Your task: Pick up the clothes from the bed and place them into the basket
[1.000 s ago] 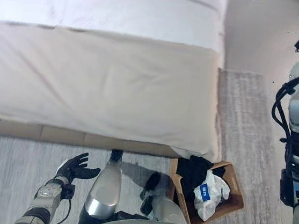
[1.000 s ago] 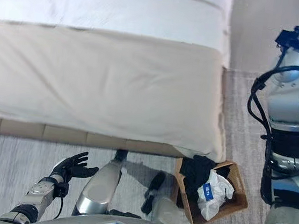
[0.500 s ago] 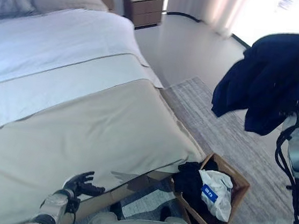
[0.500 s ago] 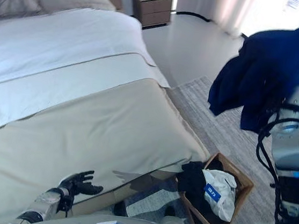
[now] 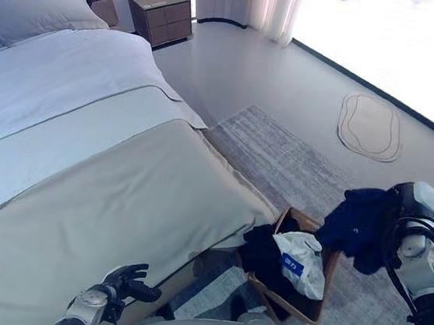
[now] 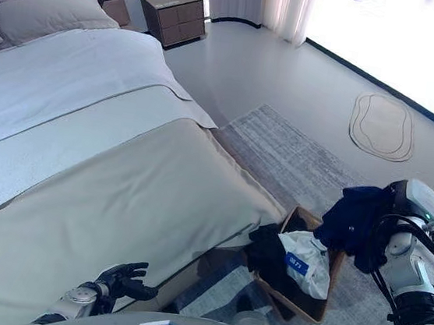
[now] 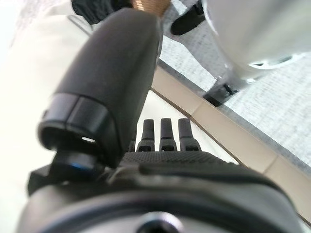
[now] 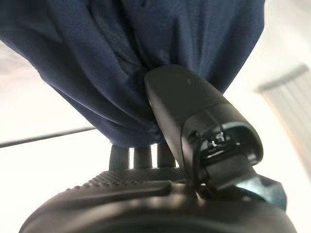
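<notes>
Navy garment hanging from my right hand (image 8: 194, 145), just beside the basket (image 6: 336, 262).

I'm holding the dark blue garment (image 5: 363, 226) bunched between thumb and fingers so it hangs free and can drop in; it sits at the basket's far rim, above the black clothing (image 5: 263, 250) and white item (image 5: 300, 262) already inside. My left hand (image 5: 129, 282) idles by the bed (image 5: 119, 198) edge, fingers loosely spread, empty.

Your left hand (image 7: 146, 160) filled the near edge with its thumb standing up and its fingers (image 7: 166, 133) straight and empty over the beige bed cover (image 7: 34, 63), beside the wooden bed base (image 7: 233, 141) and the grey rug (image 7: 272, 111).
</notes>
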Controlling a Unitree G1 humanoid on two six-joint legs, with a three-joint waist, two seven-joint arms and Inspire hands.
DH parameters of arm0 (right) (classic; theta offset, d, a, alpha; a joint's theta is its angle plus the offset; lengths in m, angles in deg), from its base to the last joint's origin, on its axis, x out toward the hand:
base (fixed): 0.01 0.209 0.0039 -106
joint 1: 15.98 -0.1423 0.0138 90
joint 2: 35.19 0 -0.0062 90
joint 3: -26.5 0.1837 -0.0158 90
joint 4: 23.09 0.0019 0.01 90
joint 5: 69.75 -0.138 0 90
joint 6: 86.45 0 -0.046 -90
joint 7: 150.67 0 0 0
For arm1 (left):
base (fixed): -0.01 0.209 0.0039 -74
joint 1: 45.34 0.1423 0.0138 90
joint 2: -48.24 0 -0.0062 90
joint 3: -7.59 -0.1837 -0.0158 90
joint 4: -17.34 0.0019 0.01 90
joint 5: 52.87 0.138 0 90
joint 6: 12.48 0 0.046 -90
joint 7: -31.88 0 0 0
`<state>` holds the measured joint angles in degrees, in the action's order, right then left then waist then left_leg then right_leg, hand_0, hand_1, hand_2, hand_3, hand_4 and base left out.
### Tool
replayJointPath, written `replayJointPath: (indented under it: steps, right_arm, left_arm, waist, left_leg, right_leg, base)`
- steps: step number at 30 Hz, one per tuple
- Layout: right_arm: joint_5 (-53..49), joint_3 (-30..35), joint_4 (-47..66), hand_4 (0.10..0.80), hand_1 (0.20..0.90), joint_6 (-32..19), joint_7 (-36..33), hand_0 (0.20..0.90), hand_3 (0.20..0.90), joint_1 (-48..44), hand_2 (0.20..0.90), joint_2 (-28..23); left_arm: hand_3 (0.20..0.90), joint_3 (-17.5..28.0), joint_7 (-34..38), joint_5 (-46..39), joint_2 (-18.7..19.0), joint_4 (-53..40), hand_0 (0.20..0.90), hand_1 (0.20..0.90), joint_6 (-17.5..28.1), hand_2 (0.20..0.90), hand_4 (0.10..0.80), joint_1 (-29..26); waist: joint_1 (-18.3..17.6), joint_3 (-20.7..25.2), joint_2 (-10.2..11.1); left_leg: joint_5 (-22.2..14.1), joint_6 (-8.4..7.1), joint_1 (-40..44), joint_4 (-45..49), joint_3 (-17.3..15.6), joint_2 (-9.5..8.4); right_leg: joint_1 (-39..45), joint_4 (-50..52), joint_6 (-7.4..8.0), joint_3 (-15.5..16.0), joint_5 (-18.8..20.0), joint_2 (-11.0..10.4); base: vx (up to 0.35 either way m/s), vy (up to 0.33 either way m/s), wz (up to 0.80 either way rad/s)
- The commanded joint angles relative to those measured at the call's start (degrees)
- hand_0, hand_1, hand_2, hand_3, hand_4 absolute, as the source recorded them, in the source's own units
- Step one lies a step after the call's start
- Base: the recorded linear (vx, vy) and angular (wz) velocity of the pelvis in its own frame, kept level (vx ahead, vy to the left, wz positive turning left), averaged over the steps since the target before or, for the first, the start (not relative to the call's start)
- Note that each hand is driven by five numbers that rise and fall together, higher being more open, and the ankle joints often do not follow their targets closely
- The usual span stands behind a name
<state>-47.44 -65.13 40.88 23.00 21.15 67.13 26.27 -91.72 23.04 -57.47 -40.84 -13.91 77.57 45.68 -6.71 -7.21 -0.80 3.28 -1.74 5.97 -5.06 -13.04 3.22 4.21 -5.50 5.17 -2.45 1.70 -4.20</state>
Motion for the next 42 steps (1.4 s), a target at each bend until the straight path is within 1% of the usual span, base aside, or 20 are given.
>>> replayJointPath:
  steps: [1, 5, 9, 13, 14, 16, 17, 18, 19, 20, 21, 23, 26, 30, 33, 34, 37, 38, 40, 42]
  right_arm:
    - [2.1, -3.0, -2.6, 0.100, 0.300, -0.5, -5.6, 0.300, 0.200, -11.0, 0.300, -2.0]
    - [-3.2, -7.9, -10.3, 0.100, 0.300, 1.0, -9.5, 0.300, 0.200, -18.9, 0.300, -1.8]
    - [-6.7, -11.9, -18.9, 0.100, 0.300, 2.0, -12.3, 0.300, 0.200, -24.9, 0.300, -1.3]
    - [-8.6, -14.2, -27.1, 0.100, 0.300, 0.8, -13.8, 0.300, 0.200, -30.1, 0.300, -1.5]
    - [-8.6, -14.2, -27.2, 0.100, 0.300, 0.8, -13.8, 0.300, 0.200, -30.2, 0.300, -1.5]
    - [-8.8, -15.8, -29.9, 0.100, 0.300, 1.4, -14.0, 0.300, 0.200, -33.0, 0.300, -2.3]
    - [-9.2, -16.3, -31.4, 0.100, 0.300, 2.4, -14.8, 0.300, 0.200, -34.6, 0.300, -2.5]
    - [-7.5, -16.8, -32.5, 0.100, 0.300, 3.2, -15.4, 0.300, 0.200, -35.5, 0.300, -2.6]
    - [-5.1, -17.5, -33.8, 0.545, 0.681, 4.7, -14.9, 0.681, 0.645, -36.2, 0.681, -3.0]
    - [-3.8, -18.1, -35.2, 0.800, 0.900, 5.5, -14.3, 0.900, 0.900, -36.6, 0.900, -3.2]
    - [-3.3, -18.6, -36.9, 0.800, 0.900, 6.5, -13.2, 0.900, 0.900, -36.6, 0.900, -3.4]
    - [-4.3, -18.4, -40.2, 0.800, 0.900, 6.9, -11.8, 0.900, 0.900, -35.9, 0.900, -3.9]
    - [-6.9, -16.5, -42.1, 0.800, 0.900, 6.0, -14.0, 0.900, 0.900, -34.7, 0.900, -4.8]
    - [-13.3, -12.9, -41.7, 0.800, 0.900, 3.8, -18.0, 0.900, 0.900, -33.7, 0.900, -5.2]
    - [-20.7, -8.1, -40.4, 0.800, 0.900, -1.0, -20.9, 0.900, 0.900, -31.1, 0.900, -4.5]
    - [-23.2, -6.3, -39.6, 0.800, 0.900, -3.7, -22.1, 0.900, 0.900, -29.6, 0.900, -3.9]
    - [-25.7, -3.4, -36.7, 0.800, 0.900, -7.6, -23.4, 0.900, 0.900, -26.3, 0.900, -2.6]
    - [-27.0, -1.7, -33.7, 0.800, 0.900, -9.2, -23.8, 0.900, 0.900, -23.2, 0.900, -1.0]
    - [-27.7, -0.3, -30.2, 0.800, 0.900, -11.3, -24.0, 0.900, 0.900, -19.7, 0.900, 1.1]
    - [-27.2, 0.7, -26.0, 0.800, 0.900, -12.3, -23.9, 0.900, 0.900, -15.2, 0.900, 3.5]
  left_arm:
    - [0.900, -3.4, 0.6, -1.6, 4.0, -1.6, 0.900, 0.900, 0.8, 0.900, 0.800, -6.0]
    - [0.900, -5.5, 1.6, -3.8, 4.7, -1.8, 0.900, 0.900, 1.1, 0.900, 0.800, -10.5]
    - [0.900, -7.4, 2.9, -6.7, 5.6, -2.5, 0.900, 0.900, 1.6, 0.900, 0.800, -14.5]
    - [0.900, -8.7, 3.6, -10.0, 6.0, -4.2, 0.900, 0.900, 3.6, 0.900, 0.800, -16.6]
    - [0.900, -8.7, 3.6, -10.0, 5.9, -4.2, 0.900, 0.900, 3.6, 0.900, 0.800, -16.6]
    - [0.900, -8.9, 3.4, -12.0, 6.5, -5.7, 0.900, 0.900, 5.1, 0.900, 0.800, -17.0]
    - [0.900, -8.9, 3.0, -12.7, 6.9, -7.2, 0.900, 0.900, 5.5, 0.900, 0.800, -17.2]
    - [0.900, -9.0, 2.8, -13.1, 7.2, -7.8, 0.900, 0.900, 5.9, 0.900, 0.800, -17.2]
    - [0.900, -9.0, 2.6, -13.5, 7.5, -8.3, 0.900, 0.900, 6.3, 0.900, 0.800, -17.2]
    - [0.900, -9.0, 2.4, -13.6, 7.7, -8.6, 0.900, 0.900, 6.6, 0.900, 0.800, -17.2]
    - [0.900, -9.0, 2.2, -14.1, 8.1, -9.0, 0.900, 0.900, 6.8, 0.900, 0.800, -17.3]
    - [0.900, -8.9, 1.6, -15.0, 9.0, -9.9, 0.900, 0.900, 6.8, 0.900, 0.800, -17.6]
    - [0.900, -8.9, 0.3, -15.1, 10.0, -11.0, 0.900, 0.900, 7.1, 0.900, 0.800, -17.5]
    - [0.900, -8.8, -0.1, -15.0, 10.0, -11.6, 0.900, 0.900, 7.2, 0.900, 0.800, -16.7]
    - [0.900, -7.9, -0.5, -14.5, 9.3, -10.9, 0.900, 0.900, 6.9, 0.900, 0.800, -14.8]
    - [0.900, -7.5, -0.5, -14.3, 8.8, -10.2, 0.900, 0.900, 7.0, 0.900, 0.800, -14.0]
    - [0.900, -6.7, -0.2, -13.8, 8.0, -9.4, 0.900, 0.900, 6.8, 0.900, 0.800, -12.5]
    - [0.900, -6.1, 0.1, -13.2, 7.4, -8.6, 0.900, 0.900, 6.9, 0.900, 0.800, -11.3]
    - [0.900, -5.3, 0.5, -12.6, 7.1, -7.8, 0.900, 0.900, 6.6, 0.900, 0.800, -10.3]
    - [0.900, -4.3, 0.9, -11.3, 6.8, -6.9, 0.900, 0.900, 6.3, 0.900, 0.800, -9.0]
  waist:
    - [3.1, -2.2, 1.3]
    - [3.5, -6.4, 0.1]
    - [3.8, -10.9, -1.7]
    - [4.1, -14.8, -4.8]
    - [4.0, -14.8, -4.9]
    - [4.1, -16.8, -6.6]
    - [4.2, -18.2, -7.8]
    - [4.3, -18.9, -8.5]
    - [4.4, -19.4, -9.1]
    - [4.6, -19.7, -9.6]
    - [4.8, -20.1, -10.1]
    - [5.2, -20.7, -10.9]
    - [5.6, -21.1, -11.3]
    - [5.5, -21.5, -11.5]
    - [5.0, -21.2, -11.2]
    - [4.8, -21.0, -10.8]
    - [4.2, -20.2, -9.7]
    - [3.9, -19.3, -8.7]
    - [3.6, -18.1, -7.3]
    - [3.5, -16.4, -5.4]
  left_leg:
    - [-8.6, 1.95, -3.6, 6.7, 5.2, -2.16]
    - [-7.4, 1.27, -8.4, 7.9, 6.7, -2.27]
    - [-6.2, 0.85, -13.6, 9.3, 7.8, -2.71]
    - [-5.0, 0.57, -18.0, 11.0, 8.7, -3.39]
    - [-5.0, 0.57, -18.1, 11.0, 8.7, -3.39]
    - [-4.6, 0.59, -20.8, 12.6, 9.0, -3.71]
    - [-4.5, 0.79, -22.5, 14.1, 9.2, -3.85]
    - [-4.5, 0.91, -23.8, 15.2, 9.3, -4.00]
    - [-4.3, 1.06, -24.7, 15.8, 9.6, -4.11]
    - [-4.1, 1.23, -25.4, 16.1, 9.8, -4.18]
    - [-3.8, 1.42, -26.1, 16.5, 10.0, -4.35]
    - [-3.6, 1.78, -27.3, 17.5, 10.5, -4.68]
    - [-4.0, 2.26, -28.4, 19.2, 11.1, -5.40]
    - [-4.6, 2.65, -29.3, 20.7, 11.0, -5.84]
    - [-5.0, 2.60, -27.7, 20.2, 10.4, -5.43]
    - [-5.1, 2.44, -26.6, 19.5, 10.2, -5.14]
    - [-5.1, 2.05, -24.3, 17.7, 9.6, -4.57]
    - [-4.8, 1.74, -22.4, 15.9, 9.1, -4.17]
    - [-4.5, 1.48, -20.2, 13.5, 8.7, -3.85]
    - [-4.3, 1.31, -17.8, 11.1, 8.5, -3.60]
  right_leg:
    - [-4.5, 3.4, -1.61, 4.5, -0.6, 2.1]
    - [-8.3, 4.5, -2.22, 5.2, -0.6, 2.2]
    - [-12.7, 5.7, -2.73, 5.8, -0.4, 2.1]
    - [-17.3, 8.1, -3.44, 6.9, -0.7, 1.6]
    - [-17.4, 8.1, -3.44, 6.9, -0.8, 1.5]
    - [-21.0, 10.8, -4.04, 7.3, -1.3, 1.0]
    - [-23.7, 14.3, -4.60, 7.6, -2.5, 0.7]
    - [-25.3, 16.4, -4.95, 7.8, -3.3, 0.6]
    - [-26.6, 18.7, -5.29, 8.0, -4.2, 0.6]
    - [-27.6, 20.5, -5.57, 8.1, -5.0, 0.5]
    - [-28.7, 22.7, -5.84, 8.2, -5.9, 0.4]
    - [-30.4, 26.8, -6.35, 8.6, -7.8, -0.2]
    - [-31.7, 29.9, -6.81, 9.0, -9.3, -1.0]
    - [-32.8, 31.6, -7.01, 9.1, -9.8, -1.4]
    - [-31.3, 30.0, -7.13, 8.7, -9.4, -0.8]
    - [-30.1, 28.7, -7.08, 8.5, -9.0, -0.5]
    - [-27.6, 25.7, -6.74, 8.3, -8.0, 0.1]
    - [-25.7, 23.4, -6.32, 8.1, -7.2, 0.6]
    - [-23.4, 20.5, -5.77, 7.8, -6.2, 1.1]
    - [-20.6, 17.5, -5.09, 7.7, -5.1, 1.5]
  base:
    - [-0.173, -0.108, 0.06]
    - [-0.237, -0.122, 0.20]
    - [-0.208, -0.116, 0.06]
    - [-0.115, -0.041, 0.10]
    - [-0.095, 0.002, 0.05]
    - [-0.116, 0.013, -0.03]
    - [-0.121, 0.015, -0.05]
    - [-0.113, 0.005, -0.06]
    - [-0.073, -0.004, -0.13]
    - [-0.059, -0.014, -0.13]
    - [-0.050, -0.021, -0.08]
    - [-0.030, -0.033, 0.20]
    - [-0.009, -0.043, 0.33]
    - [-0.013, 0.011, 0.15]
    - [0.033, 0.087, 0.01]
    - [0.076, 0.125, -0.06]
    - [0.081, 0.120, -0.10]
    - [0.097, 0.126, -0.13]
    - [0.106, 0.110, -0.13]
    - [0.108, 0.071, -0.07]
